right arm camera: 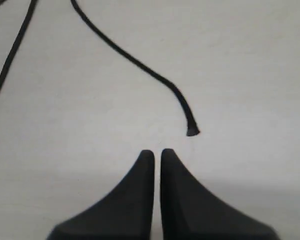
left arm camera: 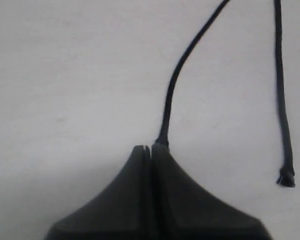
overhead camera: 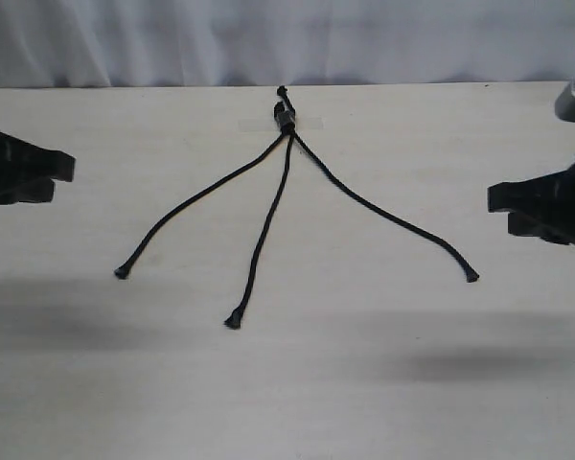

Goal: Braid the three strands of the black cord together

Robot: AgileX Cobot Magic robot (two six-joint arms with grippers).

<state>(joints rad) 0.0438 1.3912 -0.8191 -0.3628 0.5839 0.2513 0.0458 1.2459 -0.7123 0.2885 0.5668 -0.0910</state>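
The black cord (overhead camera: 286, 117) lies flat on the pale table, its knotted end far from me at the middle. Its three strands fan out toward the near side: the left strand (overhead camera: 196, 199), the middle strand (overhead camera: 266, 230) and the right strand (overhead camera: 383, 213). My left gripper (overhead camera: 70, 169) hovers shut at the left edge, apart from the left strand's tip (overhead camera: 122, 273). In the left wrist view that tip disappears behind the shut fingers (left arm camera: 162, 165). My right gripper (overhead camera: 493, 199) hangs at the right edge, fingers together and empty, short of the right strand's frayed tip (right arm camera: 192, 131).
The table (overhead camera: 441, 383) is a light wood-grain surface whose far edge meets a white curtain (overhead camera: 172, 38). A strip of clear tape (overhead camera: 311, 123) seems to cross the cord at its knot. The middle strand's frayed tip (left arm camera: 286, 177) lies off to one side of the left gripper.
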